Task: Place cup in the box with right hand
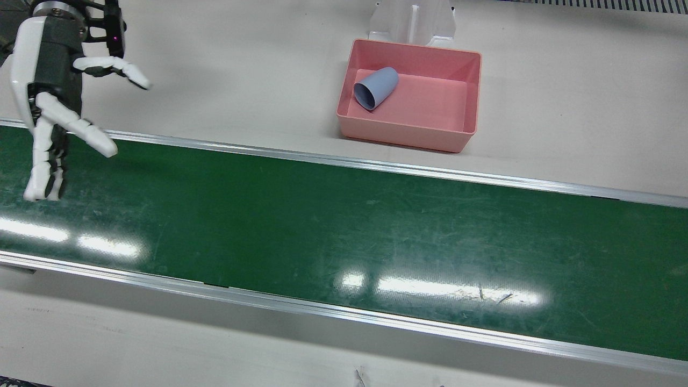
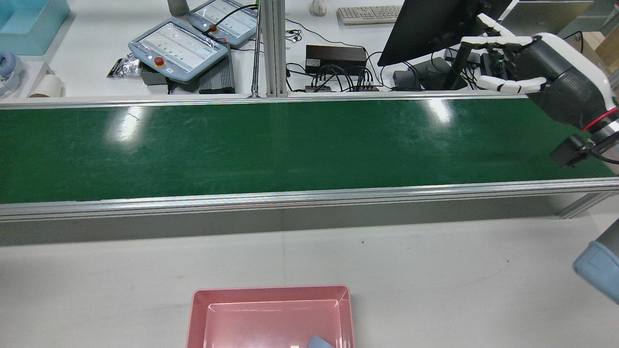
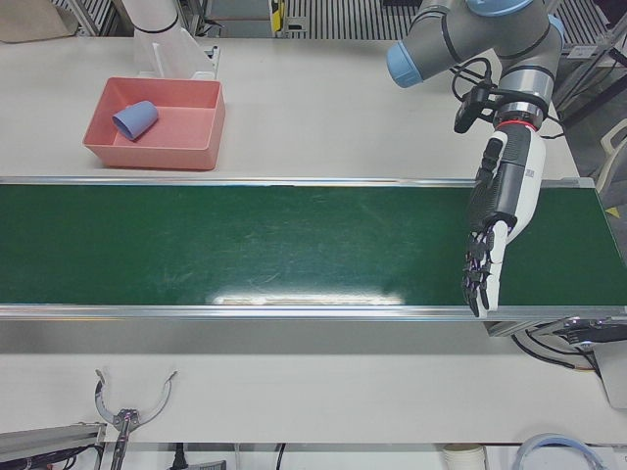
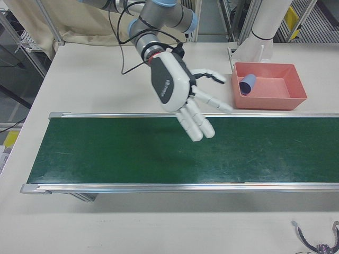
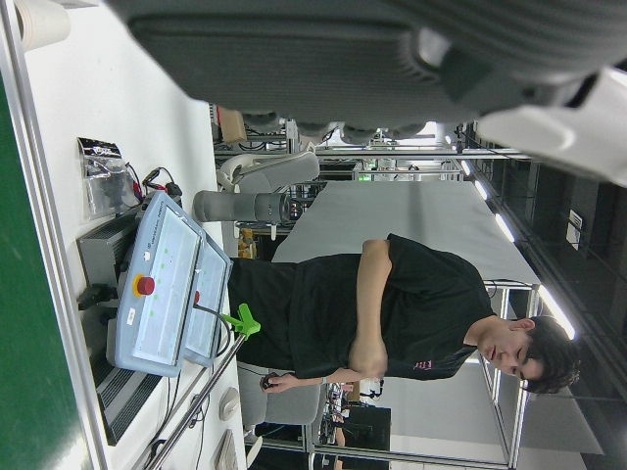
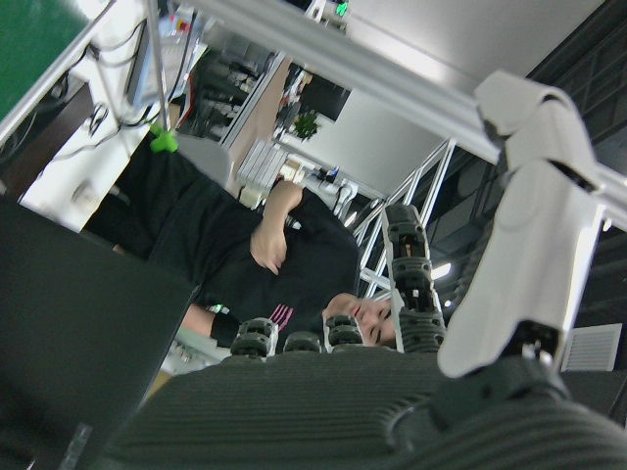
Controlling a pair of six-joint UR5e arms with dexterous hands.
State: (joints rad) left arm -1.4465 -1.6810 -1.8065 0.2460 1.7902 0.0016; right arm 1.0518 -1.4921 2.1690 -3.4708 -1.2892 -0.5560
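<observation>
The blue-grey cup (image 1: 376, 87) lies on its side inside the pink box (image 1: 408, 137), near the box's left wall in the front view. It also shows in the left-front view (image 3: 134, 119) and the right-front view (image 4: 248, 83). My right hand (image 1: 54, 102) is open and empty with fingers spread. It hovers over the belt, well away from the box, and also shows in the right-front view (image 4: 183, 95) and the rear view (image 2: 532, 63). My left hand (image 3: 493, 230) is open and empty, fingers pointing nearly level over the other end of the belt.
A long green conveyor belt (image 1: 344, 231) with metal rails crosses the table. The box sits on the white table (image 1: 242, 80) between the belt and a white pedestal (image 1: 414, 21). Beyond the belt stand teach pendants (image 2: 179, 46), a monitor (image 2: 435, 24) and cables.
</observation>
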